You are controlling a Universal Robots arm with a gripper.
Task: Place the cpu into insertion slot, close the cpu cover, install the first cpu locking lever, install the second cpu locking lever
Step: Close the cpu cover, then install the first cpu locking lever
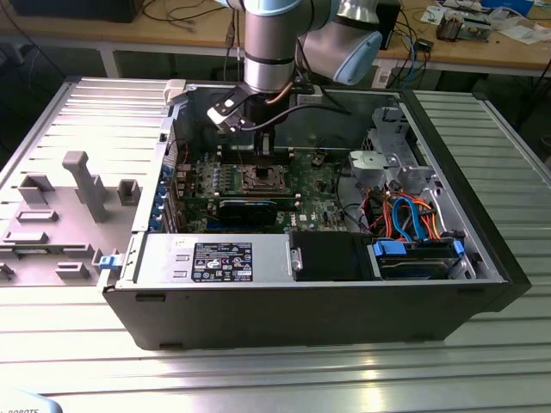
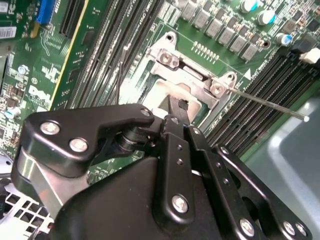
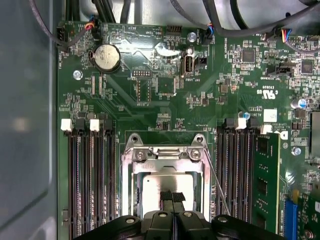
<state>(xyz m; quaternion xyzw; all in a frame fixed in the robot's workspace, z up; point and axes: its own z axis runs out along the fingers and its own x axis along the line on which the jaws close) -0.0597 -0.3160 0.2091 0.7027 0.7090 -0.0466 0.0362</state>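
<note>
First wrist view looks down on the green board (image 3: 165, 90), where the cpu (image 3: 157, 186) lies in the insertion slot (image 3: 126, 180), its silver top showing through the window of the cpu cover (image 3: 167, 162). The gripper (image 3: 172, 196) hangs just over the chip, fingers pressed together and holding nothing. A thin locking lever (image 3: 216, 182) slants out beside the socket.

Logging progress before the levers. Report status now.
Claw shut, tips over socket centre. Dull silver-grey square chip lying in silver-rimmed socket. Thin metal lever rod raised, unlatched.
</note>
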